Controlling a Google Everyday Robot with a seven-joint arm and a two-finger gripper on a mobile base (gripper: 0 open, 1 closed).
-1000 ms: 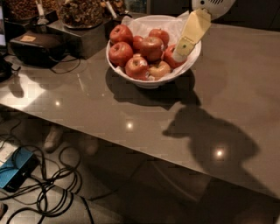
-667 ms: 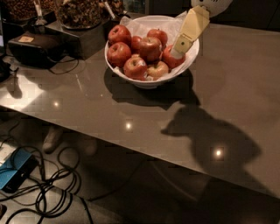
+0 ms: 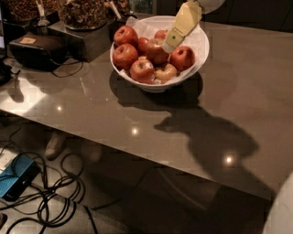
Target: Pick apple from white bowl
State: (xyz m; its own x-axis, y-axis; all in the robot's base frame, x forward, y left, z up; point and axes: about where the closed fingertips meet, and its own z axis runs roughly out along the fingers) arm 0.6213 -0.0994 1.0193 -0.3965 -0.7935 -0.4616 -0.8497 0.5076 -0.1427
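The white bowl [image 3: 202,45], lined with crinkled white paper, stands at the back middle of the brown table. It holds several glossy dark-red apples and one smaller pale yellow-tan one [image 3: 165,72]. My gripper [image 3: 170,45] comes down from the top edge as a cream-coloured piece slanting left. Its tip hangs over the bowl, just above and to the right of a red apple [image 3: 154,54] in the middle of the pile. Other red apples lie at the left [image 3: 125,55], front [image 3: 142,71] and right [image 3: 182,58]. The gripper holds nothing that I can see.
A black box [image 3: 36,49] with a cable sits at the table's left. Glass jars of granola [image 3: 82,11] stand behind the bowl's left side. The table's front edge [image 3: 137,153] runs diagonally. Cables [image 3: 50,201] and a blue device [image 3: 13,177] lie on the floor.
The gripper's tip has moved left, from over the bowl's right rim to over the middle apples. The view has not shifted.
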